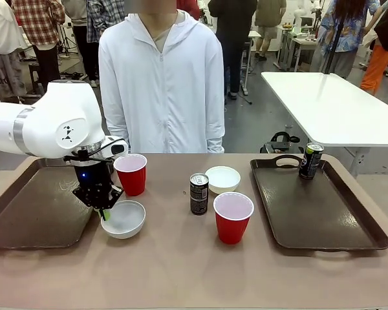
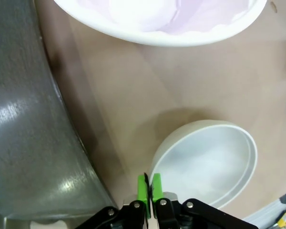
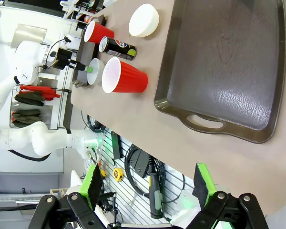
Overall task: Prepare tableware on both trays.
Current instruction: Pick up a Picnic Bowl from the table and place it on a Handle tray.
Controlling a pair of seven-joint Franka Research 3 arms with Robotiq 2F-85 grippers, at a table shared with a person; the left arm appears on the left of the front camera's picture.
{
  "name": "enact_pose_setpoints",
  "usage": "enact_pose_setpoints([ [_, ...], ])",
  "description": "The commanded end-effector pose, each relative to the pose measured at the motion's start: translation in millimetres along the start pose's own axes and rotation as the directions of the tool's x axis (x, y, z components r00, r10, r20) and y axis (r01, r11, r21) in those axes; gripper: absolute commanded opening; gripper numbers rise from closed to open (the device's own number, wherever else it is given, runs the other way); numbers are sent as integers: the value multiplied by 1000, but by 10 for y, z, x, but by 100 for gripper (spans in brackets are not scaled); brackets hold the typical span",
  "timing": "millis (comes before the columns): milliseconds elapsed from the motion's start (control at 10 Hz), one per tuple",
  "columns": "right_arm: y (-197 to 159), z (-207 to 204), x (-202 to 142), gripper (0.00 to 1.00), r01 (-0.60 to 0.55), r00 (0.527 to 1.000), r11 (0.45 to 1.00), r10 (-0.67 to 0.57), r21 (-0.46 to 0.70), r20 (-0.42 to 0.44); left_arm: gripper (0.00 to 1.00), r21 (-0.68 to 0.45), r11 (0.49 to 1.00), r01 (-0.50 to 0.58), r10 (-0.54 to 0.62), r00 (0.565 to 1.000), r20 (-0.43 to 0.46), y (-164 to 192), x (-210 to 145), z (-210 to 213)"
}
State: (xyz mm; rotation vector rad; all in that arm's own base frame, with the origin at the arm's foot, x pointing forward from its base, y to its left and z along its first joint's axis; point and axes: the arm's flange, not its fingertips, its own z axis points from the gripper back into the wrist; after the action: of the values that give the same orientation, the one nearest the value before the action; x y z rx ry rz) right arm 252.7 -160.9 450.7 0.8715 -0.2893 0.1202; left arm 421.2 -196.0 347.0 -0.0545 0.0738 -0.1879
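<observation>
The left gripper (image 1: 104, 212) has its fingers drawn together on the rim of a white bowl (image 1: 124, 221) — the green pads (image 2: 156, 187) pinch the side of the bowl nearest the left tray. The bowl leans in that grip, opening out to the gripper's right.

Just beside the gripper, on its left, lies the left tray (image 1: 35, 213), dark brown with a raised rim. A red cup (image 1: 131, 175) stands upright close by, a little beyond the gripper and the held bowl, toward the person.

Farther to the gripper's right a dark can (image 1: 199, 194) stands upright on the table. The other white bowl (image 1: 222, 179) sits past that can, farther right and toward the person; the second red cup (image 1: 233, 219) is upright to the right of the can, on the robot's side of that bowl.

Well apart from the left gripper, on its far right, is the right tray (image 1: 323, 216), with the second can (image 1: 310, 161) upright on it by the handle at the person's end. The right gripper (image 3: 148, 175) holds its fingers wide apart — in its wrist view that tray lies ahead of it.

Beyond all this, across the table (image 1: 161, 278), the person (image 1: 161, 90) stands in a white zipped jacket.
</observation>
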Motion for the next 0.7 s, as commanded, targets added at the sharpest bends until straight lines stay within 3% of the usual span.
enact_pose_setpoints([
  [0,-2,-4,0,100,-1,1000,1000,1,2,-2,0,-15,1000,-3,2,999,-41,21,-26,32],
  [200,-2,-4,0,100,-1,1000,1000,1,2,-2,0,-17,1000,-22,21,998,-56,6,-197,303],
  [600,-2,-4,0,100,-1,1000,1000,1,2,-2,0,-88,996,15,-13,1000,16,88,-540,1049],
])
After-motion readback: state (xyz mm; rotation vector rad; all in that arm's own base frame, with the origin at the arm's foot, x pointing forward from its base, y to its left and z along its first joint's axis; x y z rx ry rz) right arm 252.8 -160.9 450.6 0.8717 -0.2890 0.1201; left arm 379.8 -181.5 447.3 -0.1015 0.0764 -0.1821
